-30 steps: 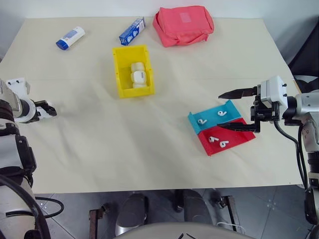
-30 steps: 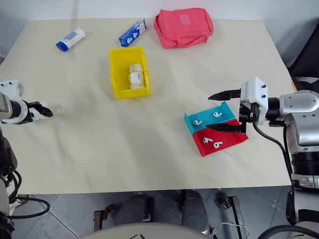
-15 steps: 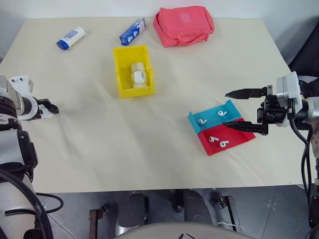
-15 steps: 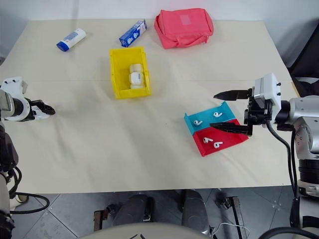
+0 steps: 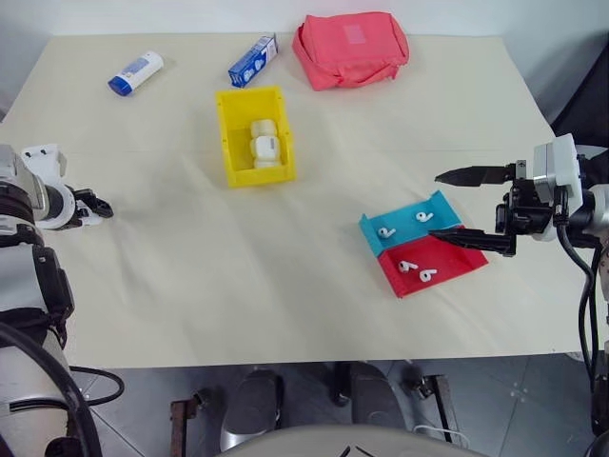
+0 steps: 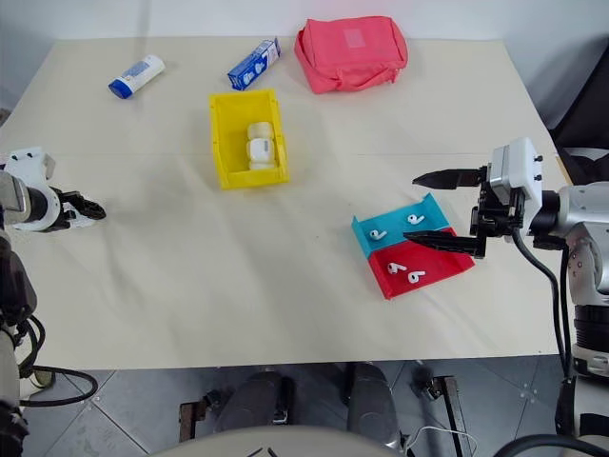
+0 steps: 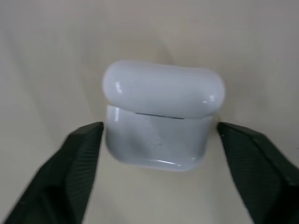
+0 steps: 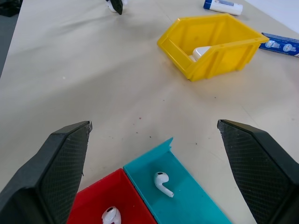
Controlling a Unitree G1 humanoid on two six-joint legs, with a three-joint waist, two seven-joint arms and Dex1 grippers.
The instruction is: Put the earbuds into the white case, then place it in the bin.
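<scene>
Where fingers close: white case (image 7: 162, 122) between left tool (image 7: 159, 140).

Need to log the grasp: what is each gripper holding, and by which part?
Left gripper clamps the white case by its lower body's sides; right gripper holds nothing.

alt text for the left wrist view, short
A glossy white case, lid closed, sits on the beige table between the left gripper's two black fingers, which flank its sides.
</scene>
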